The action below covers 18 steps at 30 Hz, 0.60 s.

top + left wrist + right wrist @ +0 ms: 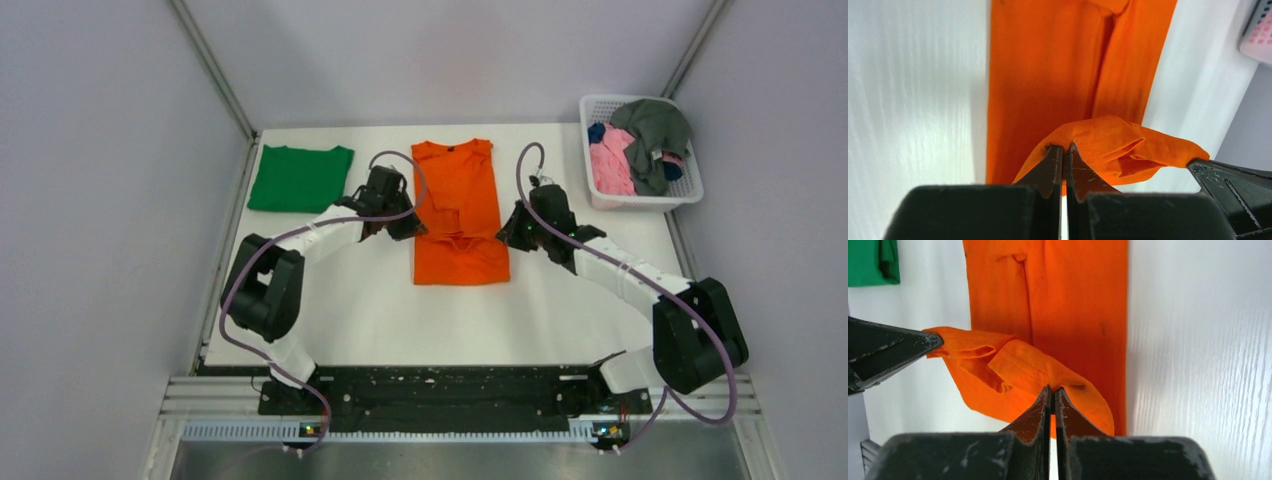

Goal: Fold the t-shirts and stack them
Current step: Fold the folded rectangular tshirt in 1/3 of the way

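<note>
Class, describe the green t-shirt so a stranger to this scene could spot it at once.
Find the white table and look to its far left corner. The green t-shirt lies there, folded into a flat rectangle. It is the only bright green cloth: the orange t-shirt lies mid-table, the rest heaped in the white basket.

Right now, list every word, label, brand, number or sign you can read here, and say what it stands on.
None can be read. The orange t-shirt, the green t-shirt and the white basket show no readable print or number in any view.
</note>
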Motion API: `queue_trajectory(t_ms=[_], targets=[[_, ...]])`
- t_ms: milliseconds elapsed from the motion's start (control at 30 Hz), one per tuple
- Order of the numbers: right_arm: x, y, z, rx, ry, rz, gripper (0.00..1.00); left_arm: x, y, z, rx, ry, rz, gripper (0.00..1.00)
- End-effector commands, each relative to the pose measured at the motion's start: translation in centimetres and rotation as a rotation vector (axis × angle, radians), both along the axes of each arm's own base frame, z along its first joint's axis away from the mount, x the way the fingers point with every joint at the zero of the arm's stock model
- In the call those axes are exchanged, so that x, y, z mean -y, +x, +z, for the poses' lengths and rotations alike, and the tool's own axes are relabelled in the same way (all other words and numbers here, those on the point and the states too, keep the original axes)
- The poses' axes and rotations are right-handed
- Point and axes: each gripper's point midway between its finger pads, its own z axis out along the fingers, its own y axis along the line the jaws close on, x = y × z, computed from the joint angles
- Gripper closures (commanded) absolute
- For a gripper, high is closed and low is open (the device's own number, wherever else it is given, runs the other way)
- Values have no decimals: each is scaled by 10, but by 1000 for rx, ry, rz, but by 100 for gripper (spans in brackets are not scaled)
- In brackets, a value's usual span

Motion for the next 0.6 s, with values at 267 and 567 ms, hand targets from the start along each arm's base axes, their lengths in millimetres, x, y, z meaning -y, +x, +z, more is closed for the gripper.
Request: queue_trajectory(t_ms=[267,567], targets=[[-4,72,1,64,7,18,100,-4,51,-9,-13,12,-27,100],[2,109,-13,45,-7,-6,63,-18,83,-3,-2,16,28,65]])
